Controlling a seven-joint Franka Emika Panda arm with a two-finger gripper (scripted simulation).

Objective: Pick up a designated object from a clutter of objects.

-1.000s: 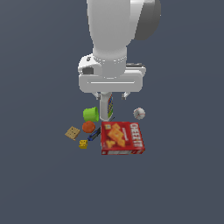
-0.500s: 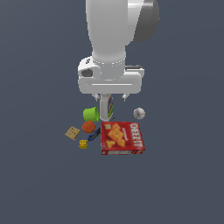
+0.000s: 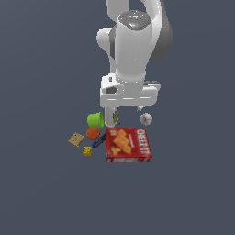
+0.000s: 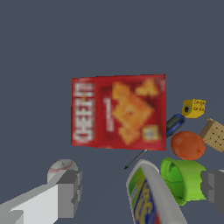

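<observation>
The small white baseball [image 3: 146,119] with red stitching lies just beyond the red cracker box [image 3: 128,144], on the exterior view's right of the clutter. My gripper [image 3: 126,109] hangs above the white bottle [image 3: 111,117] and the ball, open and empty. In the wrist view the two grey fingers [image 4: 70,192] stand wide apart around the gripper [image 4: 142,190]. The baseball [image 4: 61,167] sits right beside one finger, outside the gap. The bottle [image 4: 148,197] and green cup [image 4: 181,179] lie between the fingers. The cracker box [image 4: 118,111] lies flat beyond them.
An orange fruit [image 3: 93,133], a blue screwdriver [image 3: 98,141], a tan square [image 3: 76,139] and a yellow die [image 3: 87,151] lie on the exterior view's left of the box, below the green cup [image 3: 95,120]. Everything rests on a plain dark grey floor [image 3: 193,183].
My gripper has moved down and toward the exterior view's right, closer to the baseball. The objects have not moved.
</observation>
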